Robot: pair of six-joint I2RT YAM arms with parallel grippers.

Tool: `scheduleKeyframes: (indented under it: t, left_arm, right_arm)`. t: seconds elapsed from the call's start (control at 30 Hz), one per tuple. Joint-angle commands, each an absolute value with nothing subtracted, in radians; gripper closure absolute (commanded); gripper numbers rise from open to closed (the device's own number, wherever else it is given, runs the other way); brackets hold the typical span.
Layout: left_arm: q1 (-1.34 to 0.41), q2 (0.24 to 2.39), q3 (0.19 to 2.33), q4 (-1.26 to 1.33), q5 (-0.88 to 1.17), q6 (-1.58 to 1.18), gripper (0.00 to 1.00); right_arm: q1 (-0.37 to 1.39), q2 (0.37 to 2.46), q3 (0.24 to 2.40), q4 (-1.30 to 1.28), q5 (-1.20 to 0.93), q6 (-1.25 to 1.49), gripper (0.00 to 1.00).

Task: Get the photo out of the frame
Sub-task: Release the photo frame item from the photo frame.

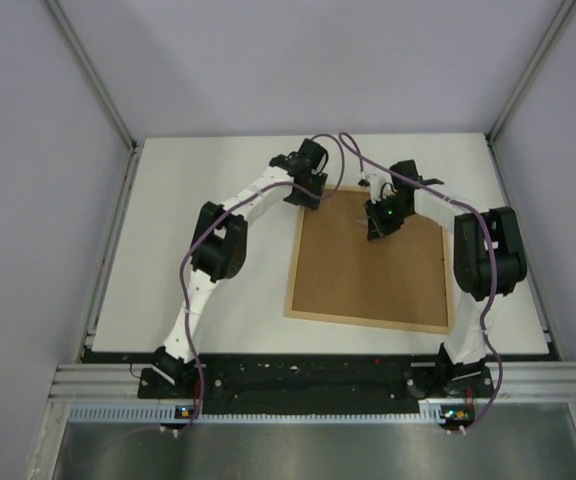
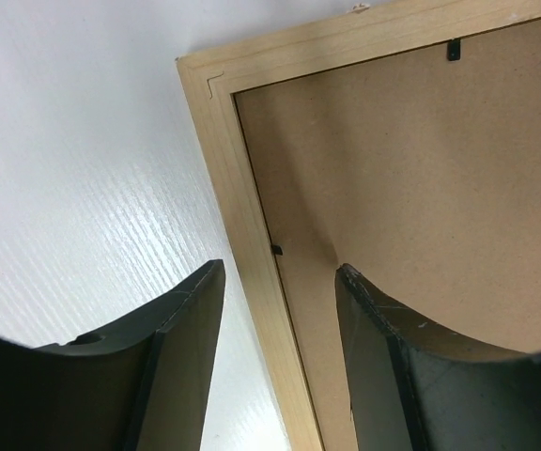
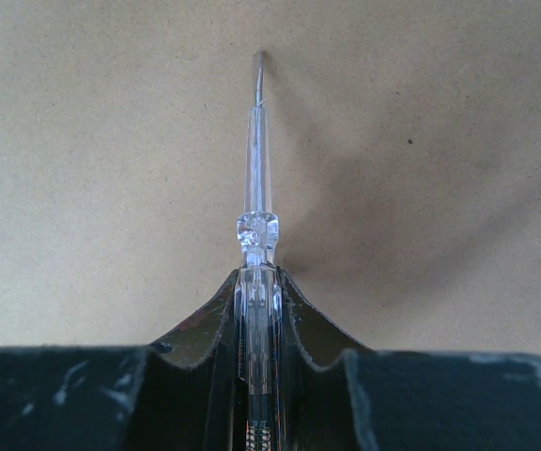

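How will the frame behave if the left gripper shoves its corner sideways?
Likely slides rather than tips: the frame lies flat, back up, on the smooth white table. Probably stiff as a unit, given its wood rim; the thin brown backing may flex. With the open left gripper pushing at one corner, it would probably pivot.

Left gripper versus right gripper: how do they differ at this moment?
The left gripper stands open and empty; the right gripper is shut on a clear tool. The left gripper straddles the wooden rail of the frame near a corner; the right gripper is over the brown backing, farther in. Both point down at the frame's back.
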State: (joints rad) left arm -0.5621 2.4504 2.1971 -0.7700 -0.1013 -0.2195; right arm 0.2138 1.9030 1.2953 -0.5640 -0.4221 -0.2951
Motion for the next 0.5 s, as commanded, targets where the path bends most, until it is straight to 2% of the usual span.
scheduleKeyframes:
  t: [0.0,0.3,0.47]
  left_arm:
    - [-0.563,2.453,2.207,-0.779,-0.149,-0.190,0.44]
    - [-0.555,2.471,2.218,-0.756,-0.150,-0.189,0.51]
    - [-0.549,2.482,2.224,-0.756,-0.143,-0.192,0.60]
  right_arm:
    - [0.218,1.896,1.296,-0.538,-0.453,-0.301,1.00]
    - [0.218,1.891,1.292,-0.538,-0.460,-0.302,1.00]
    - [0.221,1.893,1.292,-0.538,-0.462,-0.302,1.00]
